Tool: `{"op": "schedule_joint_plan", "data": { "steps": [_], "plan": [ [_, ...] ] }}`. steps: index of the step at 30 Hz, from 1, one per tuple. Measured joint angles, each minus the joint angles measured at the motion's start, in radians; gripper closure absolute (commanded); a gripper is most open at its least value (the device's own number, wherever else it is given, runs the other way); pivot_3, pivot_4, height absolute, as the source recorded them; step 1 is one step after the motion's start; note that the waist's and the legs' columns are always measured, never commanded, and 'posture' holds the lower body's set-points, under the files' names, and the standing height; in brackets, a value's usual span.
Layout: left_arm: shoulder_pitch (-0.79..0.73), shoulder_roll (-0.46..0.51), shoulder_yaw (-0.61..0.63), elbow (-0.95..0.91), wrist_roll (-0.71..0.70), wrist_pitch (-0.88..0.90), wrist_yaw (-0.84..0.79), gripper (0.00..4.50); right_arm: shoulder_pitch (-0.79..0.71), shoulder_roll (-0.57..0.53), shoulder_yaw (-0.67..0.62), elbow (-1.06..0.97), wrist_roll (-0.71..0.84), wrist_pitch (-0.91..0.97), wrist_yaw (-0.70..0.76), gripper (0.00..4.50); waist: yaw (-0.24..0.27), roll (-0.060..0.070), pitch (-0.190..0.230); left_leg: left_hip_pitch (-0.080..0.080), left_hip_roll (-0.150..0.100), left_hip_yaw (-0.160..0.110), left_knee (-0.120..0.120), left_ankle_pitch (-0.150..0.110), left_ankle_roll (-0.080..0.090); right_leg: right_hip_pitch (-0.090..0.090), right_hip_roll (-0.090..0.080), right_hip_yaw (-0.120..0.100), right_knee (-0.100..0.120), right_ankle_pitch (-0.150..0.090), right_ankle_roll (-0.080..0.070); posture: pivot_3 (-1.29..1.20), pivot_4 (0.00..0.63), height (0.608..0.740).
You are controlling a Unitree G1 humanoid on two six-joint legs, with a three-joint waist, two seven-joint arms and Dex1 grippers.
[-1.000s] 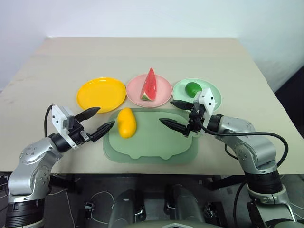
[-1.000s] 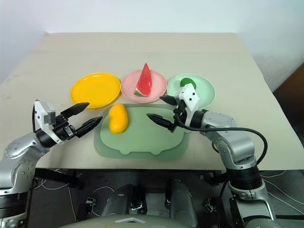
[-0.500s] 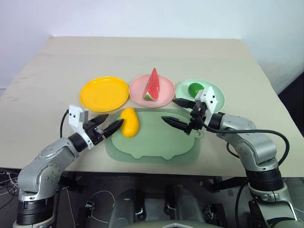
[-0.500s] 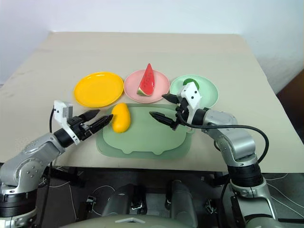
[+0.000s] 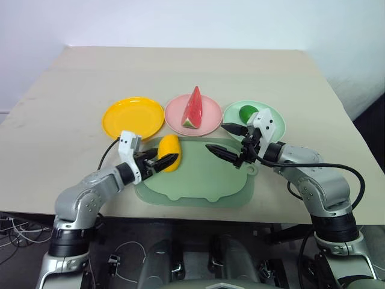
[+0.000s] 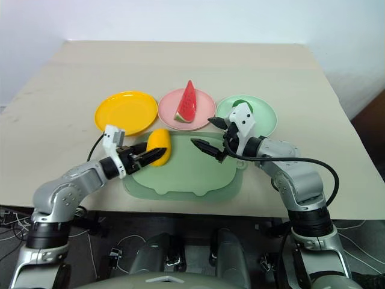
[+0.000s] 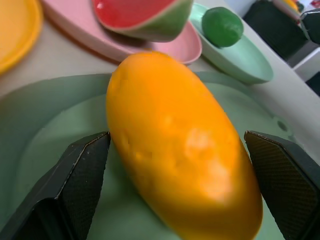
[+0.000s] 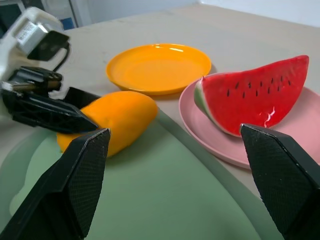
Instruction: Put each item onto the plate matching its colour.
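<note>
The yellow mango [image 5: 169, 152] lies on the back left corner of the pale green mat [image 5: 198, 180]. My left gripper [image 5: 163, 159] is open and low, one finger [image 7: 82, 175] on each side of the mango; I cannot tell if they touch it. The watermelon wedge [image 5: 192, 108] stands on the pink plate [image 5: 210, 124]. A small green fruit [image 5: 247, 112] sits on the mint plate [image 5: 269, 117]. The yellow plate [image 5: 133, 117] is bare. My right gripper [image 5: 216, 136] hangs open and empty over the mat's back right corner.
The three plates stand in a row just behind the mat, the pink one closest to the mango. The beige table [image 5: 180, 72] stretches far behind them. Cables trail from both wrists.
My left arm has swung right and forward and rolled, bringing its open fingers from beside the mat to either side of the mango. The right arm has stayed put.
</note>
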Motion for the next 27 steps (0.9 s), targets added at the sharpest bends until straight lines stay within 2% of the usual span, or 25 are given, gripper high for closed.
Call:
{"op": "schedule_joint_plan", "data": {
  "steps": [3, 6, 9, 15, 21, 27],
  "plan": [
    [-0.048, -0.03, -0.019, 0.058, 0.035, -0.006, 0.006, 0.0, 0.0, -0.004, 0.0, 0.0, -0.002, 0.0, -0.006, 0.08, -0.002, 0.0, 0.0, 0.0, 0.0, 0.0, 0.0, 0.0, 0.0, 0.0, 0.0, 0.0, 0.0, 0.0, 0.0, 0.0, 0.15, 0.696],
    [-0.055, -0.033, -0.04, 0.073, 0.067, -0.023, -0.002, 0.59, 0.0, -0.012, 0.0, 0.0, -0.009, 0.0, -0.012, 0.0, -0.005, 0.0, 0.0, 0.0, 0.0, 0.0, 0.0, 0.0, 0.0, -0.001, 0.0, 0.0, 0.001, 0.002, -0.003, 0.0, 0.15, 0.696],
    [-0.055, -0.039, -0.044, 0.075, 0.076, -0.025, -0.012, 1.39, 0.0, -0.016, 0.0, 0.0, -0.01, 0.001, -0.016, 0.0, -0.004, 0.0, 0.0, 0.0, 0.0, 0.0, 0.0, 0.0, 0.0, -0.001, 0.0, 0.0, 0.002, 0.002, -0.002, 0.0, 0.15, 0.696],
    [-0.056, -0.046, -0.034, 0.073, 0.071, -0.016, -0.012, 1.42, 0.0, -0.018, 0.0, 0.0, -0.016, 0.001, -0.016, 0.0, -0.004, 0.0, 0.0, 0.0, 0.0, 0.0, 0.0, 0.0, 0.0, -0.001, 0.0, 0.0, 0.001, 0.0, 0.0, 0.0, 0.15, 0.696],
    [-0.056, -0.031, 0.047, 0.021, 0.032, 0.011, 0.009, 1.42, 0.0, -0.034, -0.001, -0.001, -0.005, 0.012, 0.003, 0.0, -0.004, 0.0, 0.0, 0.0, 0.0, 0.0, 0.0, 0.0, 0.0, -0.001, 0.0, 0.0, 0.001, 0.0, 0.0, 0.0, 0.15, 0.696],
    [-0.099, 0.066, 0.182, -0.033, 0.038, -0.002, 0.086, 1.42, 0.011, -0.04, -0.006, -0.018, 0.022, 0.022, 0.022, 0.0, -0.004, 0.0, 0.0, 0.0, 0.0, 0.0, 0.0, 0.0, 0.0, -0.001, 0.0, 0.0, 0.001, 0.0, 0.001, 0.0, 0.15, 0.696]
  ]
}}
